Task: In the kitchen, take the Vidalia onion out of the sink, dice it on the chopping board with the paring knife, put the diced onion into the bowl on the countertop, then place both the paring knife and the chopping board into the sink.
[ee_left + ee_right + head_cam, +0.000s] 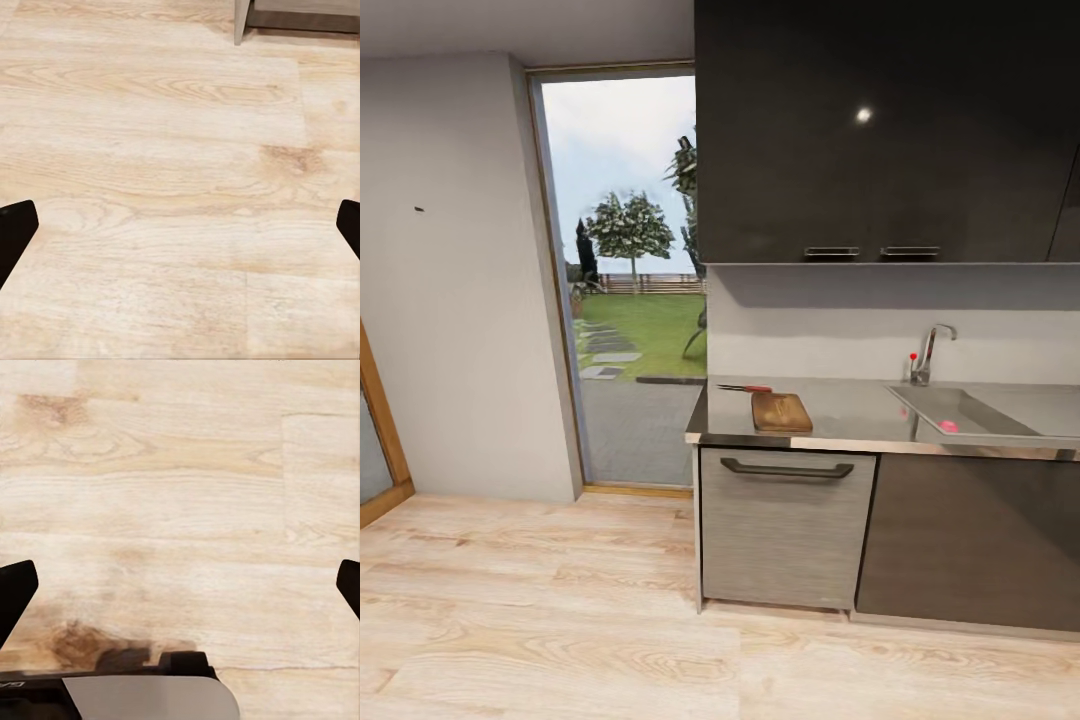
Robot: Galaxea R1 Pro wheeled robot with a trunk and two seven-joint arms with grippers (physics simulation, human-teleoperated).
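Observation:
The grey countertop (860, 405) runs along the far wall. On its left end lies the brown chopping board (781, 411), and the paring knife (745, 388) with its red handle rests just behind the board. To the right is the sink (960, 410) with a chrome tap (928, 352); the small pink Vidalia onion (948, 426) sits in the basin. My left gripper (180, 232) hangs open over the wooden floor, as does my right gripper (180, 592). Both hold nothing. The bowl is out of view.
Light wooden floor (560, 620) stretches between me and the cabinets. A grey drawer front with a dark handle (787, 468) sits under the board. Dark wall cabinets (880, 130) hang above. A glass door (630, 290) to a garden is at left.

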